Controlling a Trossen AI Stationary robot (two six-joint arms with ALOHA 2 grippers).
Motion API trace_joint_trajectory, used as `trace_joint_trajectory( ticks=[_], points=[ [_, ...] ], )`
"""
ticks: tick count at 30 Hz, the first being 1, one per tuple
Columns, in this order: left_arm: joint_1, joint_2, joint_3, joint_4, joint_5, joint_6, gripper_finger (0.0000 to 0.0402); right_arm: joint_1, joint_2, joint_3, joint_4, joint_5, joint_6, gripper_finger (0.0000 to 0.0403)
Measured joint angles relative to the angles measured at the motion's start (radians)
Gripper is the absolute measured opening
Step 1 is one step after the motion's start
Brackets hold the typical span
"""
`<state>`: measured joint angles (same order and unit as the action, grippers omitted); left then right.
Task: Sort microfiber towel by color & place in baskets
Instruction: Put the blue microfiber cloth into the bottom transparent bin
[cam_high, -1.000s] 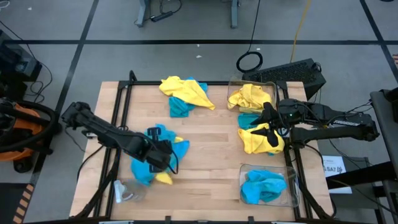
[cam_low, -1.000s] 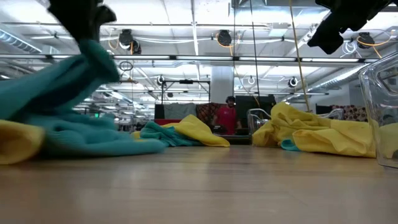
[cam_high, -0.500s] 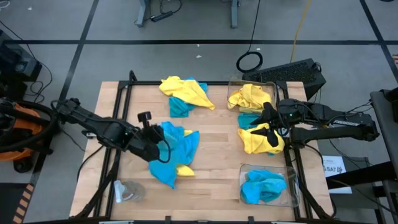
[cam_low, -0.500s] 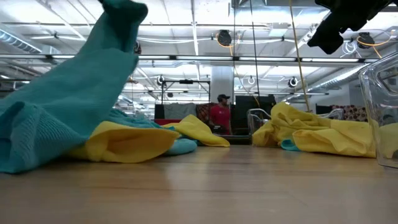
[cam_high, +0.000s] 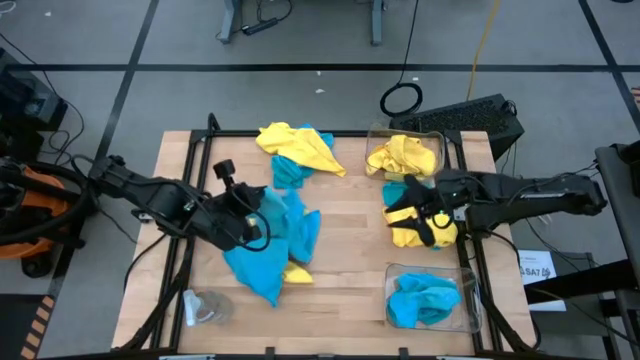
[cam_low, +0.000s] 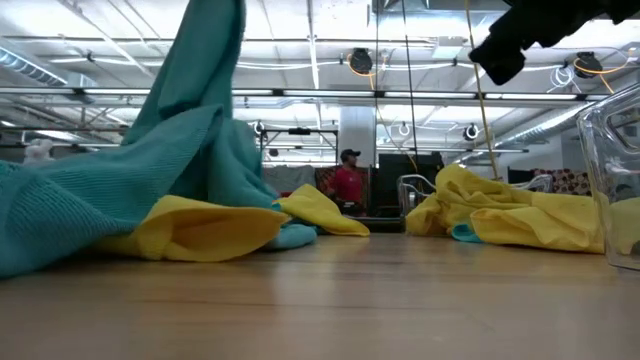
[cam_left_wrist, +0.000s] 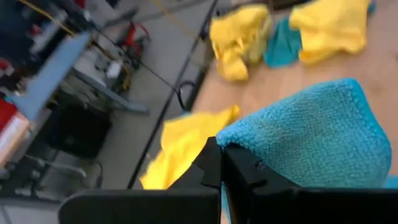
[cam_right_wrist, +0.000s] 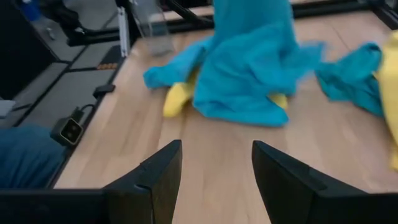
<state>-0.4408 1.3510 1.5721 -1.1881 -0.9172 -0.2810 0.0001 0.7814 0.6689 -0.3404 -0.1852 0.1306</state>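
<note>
Left gripper (cam_high: 250, 212) is clamped on a turquoise-blue microfiber towel (cam_high: 275, 240), lifted near the middle-left of the wooden table (cam_high: 345, 225); the cloth hangs from the jaws in a long drape whose lower end rests on the wood, over a bright yellow microfiber towel (cam_high: 296, 272). In the low view the blue cloth rises as a tall peak out of frame. The clear rectangular plastic basket holding blue towels (cam_high: 428, 297) sits at the near right corner, well apart from the lifted cloth, diagonally across the table toward the right arm's side. The other clear basket, holding yellow towels (cam_high: 404, 155), is at the far right. Right gripper (cam_high: 428, 212) hovers with fingers apart and nothing between them, over the yellow heap (cam_high: 415, 225) between the two baskets. Judgement: the right arm is nearer the blue basket, but the left holds the towel, so a long carry rightward and nearward is called for; the trailing end may drag the yellow cloth.
</note>
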Motion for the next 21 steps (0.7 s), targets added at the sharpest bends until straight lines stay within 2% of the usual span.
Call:
trace_joint_trajectory(
  ticks=[7, 12, 17, 21],
  points=[
    [0.000, 0.000, 0.045, 0.194, -0.061, 0.220, 0.0004, 0.060, 0.142, -0.091, 0.350, 0.024, -0.038, 0.0209],
    [0.002, 0.000, 0.063, 0.332, -0.096, 0.360, 0.0004, 0.099, 0.278, -0.098, 0.565, 0.105, -0.091, 0.0262],
    [0.002, 0.000, 0.066, 0.481, -0.097, 0.504, 0.0004, 0.112, 0.424, -0.098, 0.833, 0.111, -0.130, 0.0312],
    [0.002, 0.000, 0.066, 0.575, -0.072, 0.577, 0.0004, 0.114, 0.530, -0.098, 1.053, 0.115, -0.171, 0.0329]
  ],
)
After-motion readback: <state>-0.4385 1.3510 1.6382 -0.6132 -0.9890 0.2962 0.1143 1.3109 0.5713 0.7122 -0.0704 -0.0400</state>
